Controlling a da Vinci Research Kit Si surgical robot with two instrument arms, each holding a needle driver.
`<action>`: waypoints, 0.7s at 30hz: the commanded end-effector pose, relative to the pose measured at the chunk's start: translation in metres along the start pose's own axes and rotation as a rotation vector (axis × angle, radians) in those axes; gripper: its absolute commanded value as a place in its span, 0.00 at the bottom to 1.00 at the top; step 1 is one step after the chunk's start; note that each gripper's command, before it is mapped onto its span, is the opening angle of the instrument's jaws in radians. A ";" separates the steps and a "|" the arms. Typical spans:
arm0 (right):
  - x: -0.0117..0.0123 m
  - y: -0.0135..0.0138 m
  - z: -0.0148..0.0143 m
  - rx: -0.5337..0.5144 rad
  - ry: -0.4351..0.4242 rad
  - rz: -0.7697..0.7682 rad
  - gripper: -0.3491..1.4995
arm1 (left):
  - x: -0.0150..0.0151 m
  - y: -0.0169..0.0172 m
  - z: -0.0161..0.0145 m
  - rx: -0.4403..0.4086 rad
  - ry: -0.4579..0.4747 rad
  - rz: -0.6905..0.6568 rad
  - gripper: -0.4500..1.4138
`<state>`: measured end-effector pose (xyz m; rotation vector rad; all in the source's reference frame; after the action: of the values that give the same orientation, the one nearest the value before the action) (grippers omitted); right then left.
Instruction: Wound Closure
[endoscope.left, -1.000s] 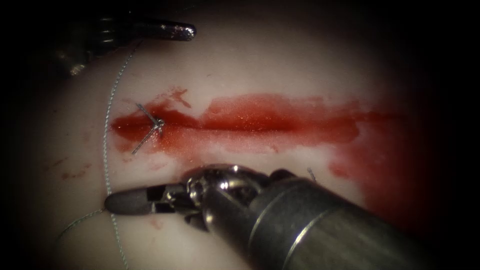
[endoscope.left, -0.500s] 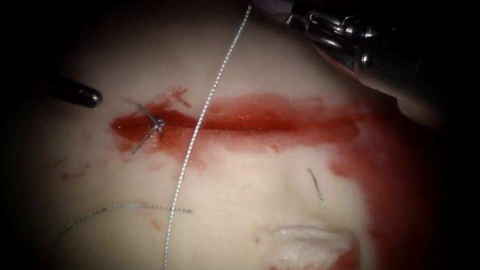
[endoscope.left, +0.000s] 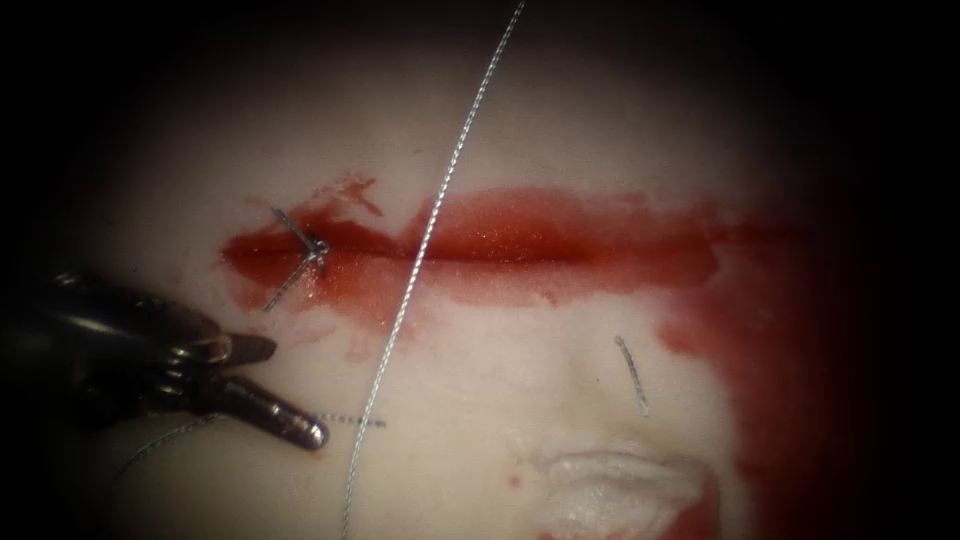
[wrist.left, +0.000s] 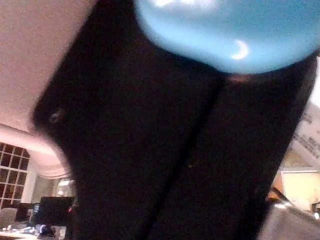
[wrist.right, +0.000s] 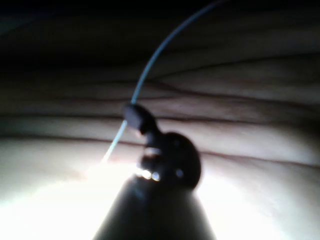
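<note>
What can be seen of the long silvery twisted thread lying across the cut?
The long silvery twisted thread looks like fine braided strand. In the endoscope view it runs in a gentle curve from the top edge, across the red cut to the right of the knotted stitch, then over pale tissue to the bottom edge. In the right wrist view the right tool's pincer appears shut on it. The left tool's open pincer sits left of it, not touching.

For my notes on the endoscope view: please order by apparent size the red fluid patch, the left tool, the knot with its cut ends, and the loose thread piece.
1. Red fluid
2. Left tool, though nearness may enlarge it
3. Knot with cut ends
4. Loose thread piece, close to the knot in size
</note>
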<state>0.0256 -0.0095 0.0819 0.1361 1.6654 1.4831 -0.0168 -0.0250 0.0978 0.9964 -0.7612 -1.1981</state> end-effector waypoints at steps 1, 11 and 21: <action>0.0011 -0.0004 0.0021 0.015 0.015 -0.012 0.00 | -0.0012 -0.0005 0.0005 0.018 0.003 -0.021 0.78; 0.0029 -0.0013 0.0026 0.062 0.035 -0.011 0.00 | 0.0000 -0.0030 0.0027 0.146 0.059 0.032 0.56; 0.0027 -0.0015 0.0025 0.061 0.036 -0.018 0.00 | -0.0037 -0.0034 -0.0006 0.102 -0.022 0.081 0.00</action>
<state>0.0254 -0.0077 0.0797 0.1260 1.7310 1.4341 -0.0176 -0.0216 0.0947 0.9797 -0.9042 -1.0986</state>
